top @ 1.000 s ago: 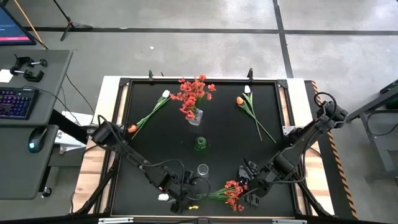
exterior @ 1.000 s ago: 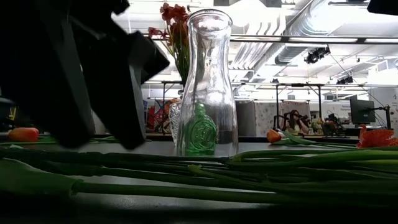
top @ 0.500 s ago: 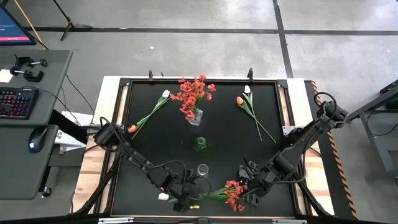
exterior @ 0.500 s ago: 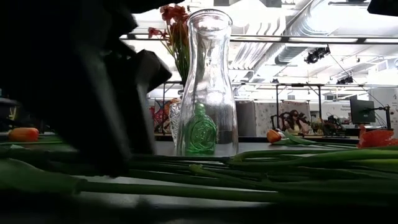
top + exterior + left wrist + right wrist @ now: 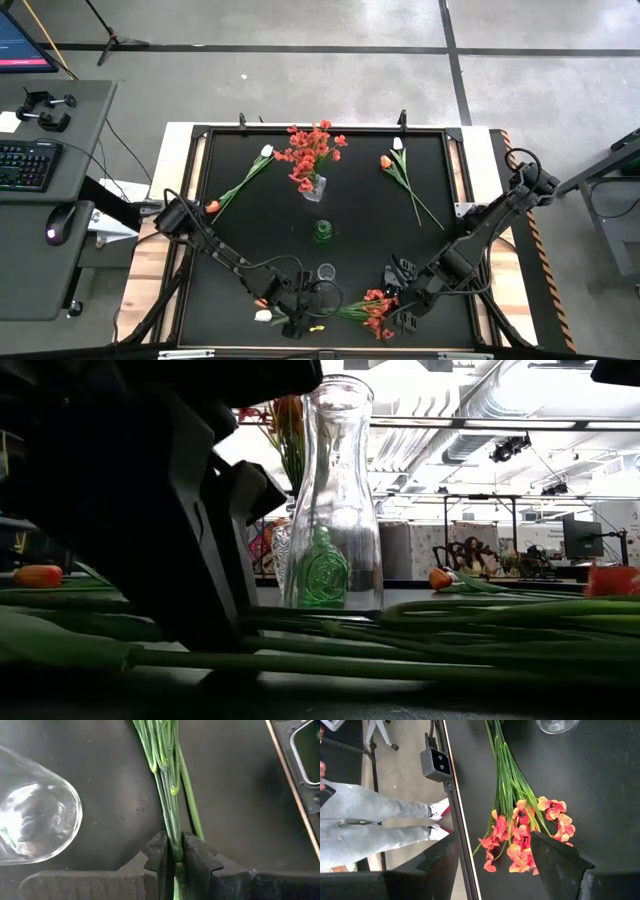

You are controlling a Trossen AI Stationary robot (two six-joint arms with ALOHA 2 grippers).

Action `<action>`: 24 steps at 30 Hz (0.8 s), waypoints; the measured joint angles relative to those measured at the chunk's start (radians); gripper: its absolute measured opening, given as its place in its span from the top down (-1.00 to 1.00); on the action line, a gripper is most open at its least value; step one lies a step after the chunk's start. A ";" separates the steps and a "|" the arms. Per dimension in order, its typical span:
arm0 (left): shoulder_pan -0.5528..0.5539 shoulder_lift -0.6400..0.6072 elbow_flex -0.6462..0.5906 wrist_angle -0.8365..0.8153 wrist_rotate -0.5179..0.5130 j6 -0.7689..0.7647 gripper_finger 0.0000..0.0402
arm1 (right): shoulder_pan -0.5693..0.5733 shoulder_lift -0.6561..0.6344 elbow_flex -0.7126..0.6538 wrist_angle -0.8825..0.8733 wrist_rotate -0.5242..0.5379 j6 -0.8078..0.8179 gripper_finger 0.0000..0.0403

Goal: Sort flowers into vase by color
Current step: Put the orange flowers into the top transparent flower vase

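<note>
A red blossom spray lies near the table's front edge, its green stalks running toward the left. My left gripper is down on those stalks and shut on them. My right gripper hangs open above the spray's red blossoms and touches nothing. A clear glass vase stands just behind the spray, with a small green vase farther back. A third vase at the far middle holds red sprays. White and orange tulips lie at the far left and far right. My left gripper pinches the bundle of green stalks between its two fingers, toward the end away from the blossoms. The fingers come slanting down from above, and the stalks run on straight ahead of them. The spray lies flat on the table.
In the low view the clear vase stands close behind the stalks, beside my left gripper. The table's front rail runs next to the blossoms, and a person's legs stand beyond it. A desk with a keyboard stands at the left.
My left gripper has sunk a little onto the stalks near the front edge and has shut on them. The spray lies where it was.
</note>
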 joint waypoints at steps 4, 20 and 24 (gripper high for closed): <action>0.000 -0.004 0.000 -0.003 0.003 -0.025 0.78 | 0.000 0.000 0.000 -0.001 0.000 0.000 -0.16; 0.008 -0.055 -0.002 -0.008 -0.021 -0.001 0.85 | 0.000 0.000 0.000 -0.004 0.000 0.000 -0.16; 0.012 -0.055 -0.002 -0.007 -0.014 0.001 0.88 | 0.000 0.000 0.000 -0.004 0.000 0.000 -0.16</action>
